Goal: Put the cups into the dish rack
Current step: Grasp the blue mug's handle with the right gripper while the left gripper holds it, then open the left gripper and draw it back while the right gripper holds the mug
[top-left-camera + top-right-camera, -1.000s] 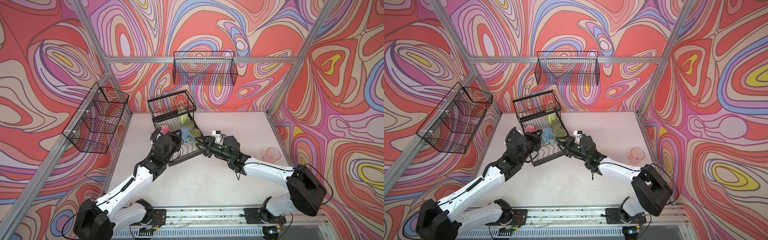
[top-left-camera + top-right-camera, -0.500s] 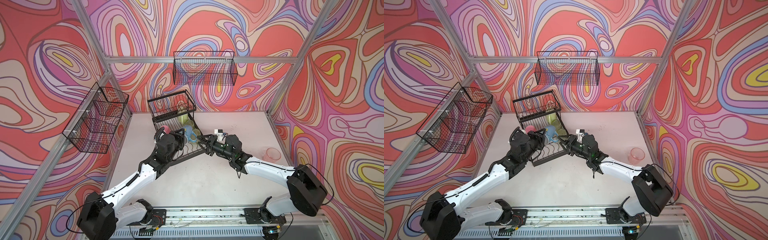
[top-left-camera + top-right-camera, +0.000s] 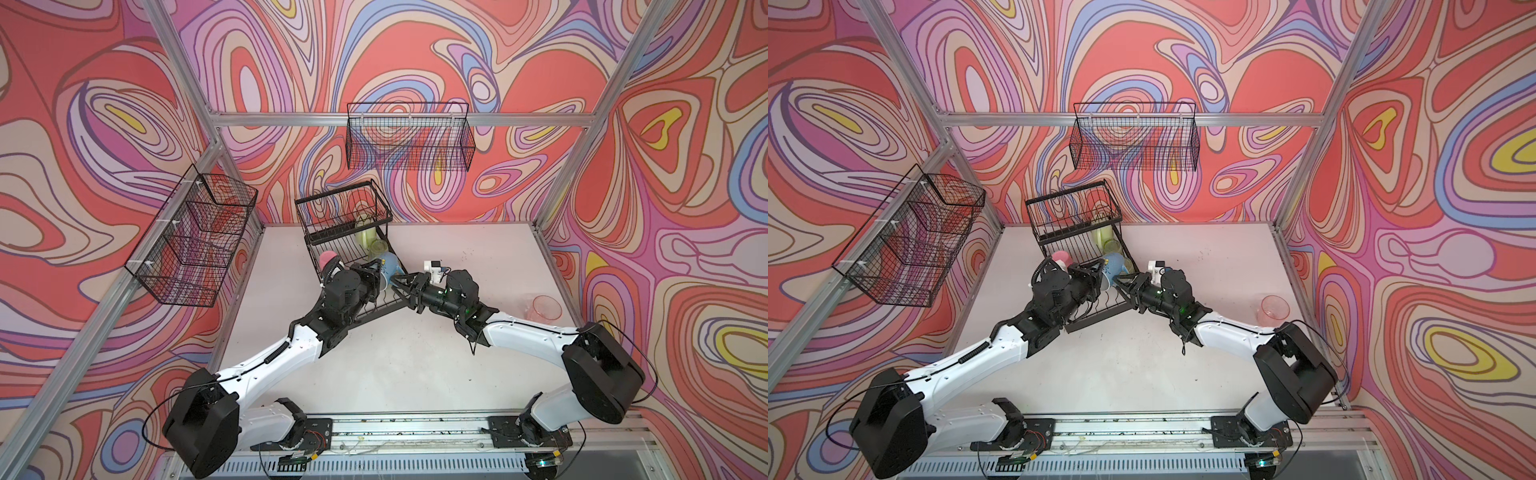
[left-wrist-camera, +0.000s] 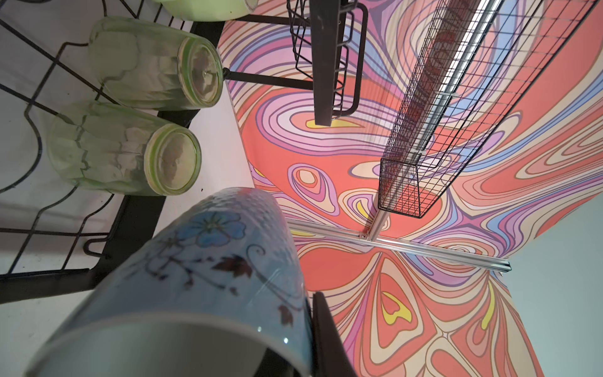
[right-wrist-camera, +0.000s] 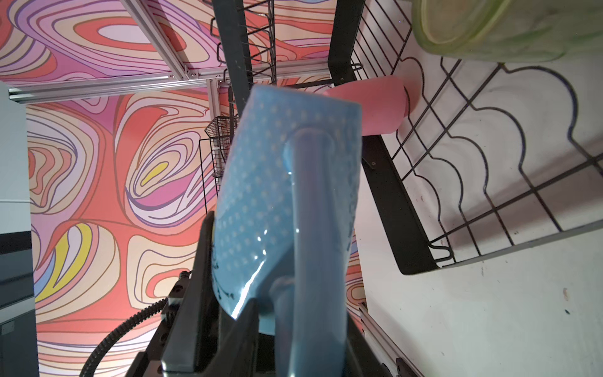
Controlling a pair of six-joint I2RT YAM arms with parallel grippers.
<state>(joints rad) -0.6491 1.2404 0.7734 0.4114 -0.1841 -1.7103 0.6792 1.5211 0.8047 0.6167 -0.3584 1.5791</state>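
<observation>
The left end effector [image 3: 376, 271] has carried the blue flower-printed handled mug [image 3: 390, 264] to the right, from above the lower tray of the black wire two-tier dish rack [image 3: 332, 192] to its right edge. The right end effector [image 3: 402, 281] has stayed almost still, now just beside the mug's handle.

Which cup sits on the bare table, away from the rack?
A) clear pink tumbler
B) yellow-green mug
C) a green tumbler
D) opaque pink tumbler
A: the clear pink tumbler sits alone at the right side of the table, well apart from the dish rack.
</observation>
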